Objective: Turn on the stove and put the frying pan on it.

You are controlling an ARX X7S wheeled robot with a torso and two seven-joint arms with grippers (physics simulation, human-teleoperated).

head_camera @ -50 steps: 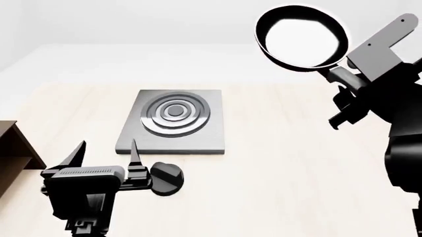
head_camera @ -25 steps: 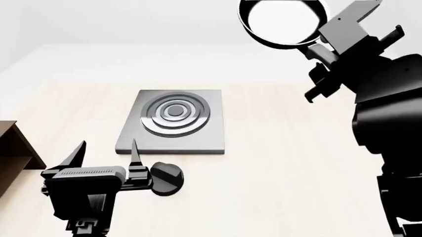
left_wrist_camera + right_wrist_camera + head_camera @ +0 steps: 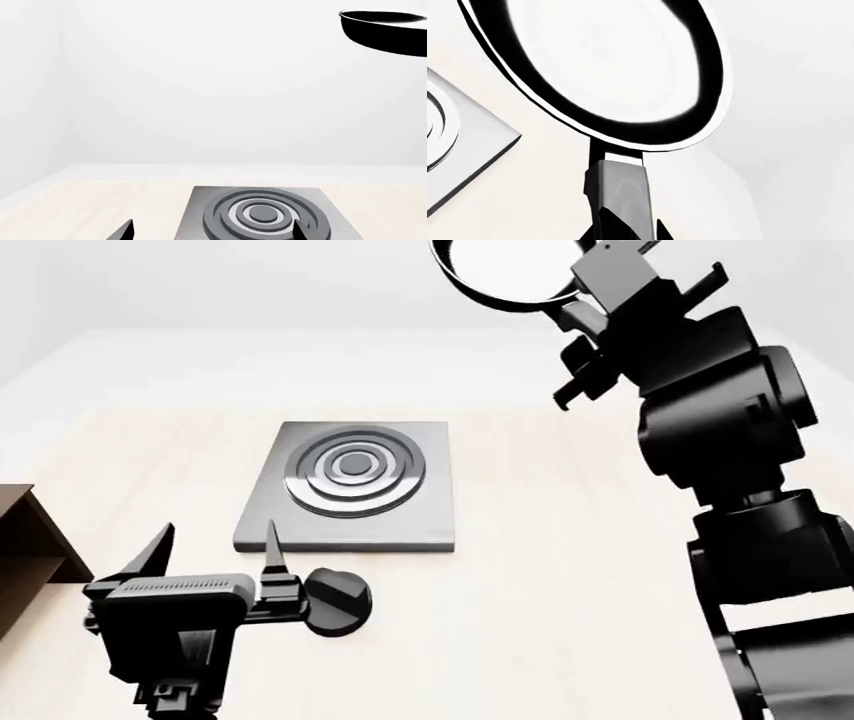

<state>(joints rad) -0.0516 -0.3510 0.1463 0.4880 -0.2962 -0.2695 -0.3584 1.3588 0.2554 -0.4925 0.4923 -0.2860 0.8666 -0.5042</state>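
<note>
**Pan swings in high, burner waiting below**

The right claw [image 3: 577, 302] is clenched on the handle of the frying pan [image 3: 514, 270], and across the last second it has carried the pan leftward and up, so the rim now runs off the top of the head view. That puts it nearer the line of the stove [image 3: 352, 483], though it's well above the plate and not yet over the rings, by my read. The left wrist view agrees: pan high in the air, stove flat on the bench [image 3: 574, 540] below.

Down low, the left claw [image 3: 216, 545] hasn't budged, prongs spread and gripping nothing, parked just beside the knob [image 3: 338, 600]. Whether the knob's been turned I can't tell. What's left looks like a lateral carry and a level descent onto the burner.
</note>
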